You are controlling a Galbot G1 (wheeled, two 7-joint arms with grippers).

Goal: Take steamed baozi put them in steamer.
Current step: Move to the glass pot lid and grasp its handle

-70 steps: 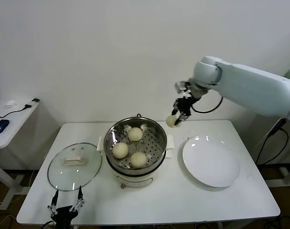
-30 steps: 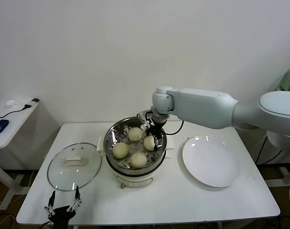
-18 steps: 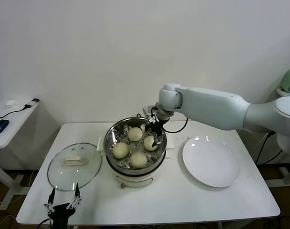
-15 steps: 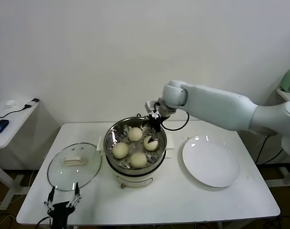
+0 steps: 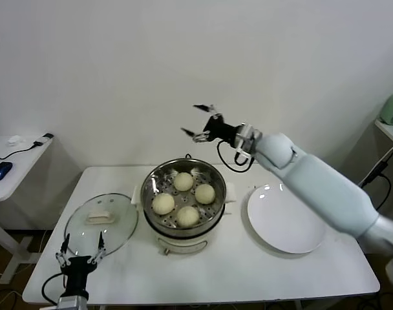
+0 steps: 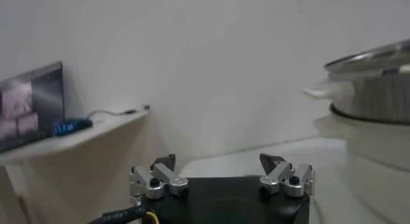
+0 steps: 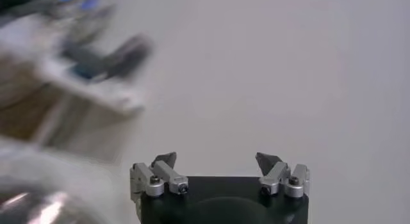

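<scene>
White wall behind, white table in front of you. At the table's middle stands the steamer, a shiny steel pot on a white base. All four steamed baozi sit on its perforated tray, apart from one another, pale and domed.

Your right gripper hangs in the air above and behind the steamer, its arm reaching in from the right. Its fingers are spread wide and hold nothing. The right wrist view confirms it: two finger tips well apart, only wall between them.

Your left gripper waits low at the near left edge of the table, just in front of the glass lid, fingers also wide apart and empty.

A white plate lies to the right of the steamer with nothing on it, so the loading looks done.

Risks from here, as a judgement: if you bring the right arm back low, its elbow or cable could clip the steamer rim or jostle a bun. If the left gripper goes for the lid, a careless rise could knock the lid's near edge.
</scene>
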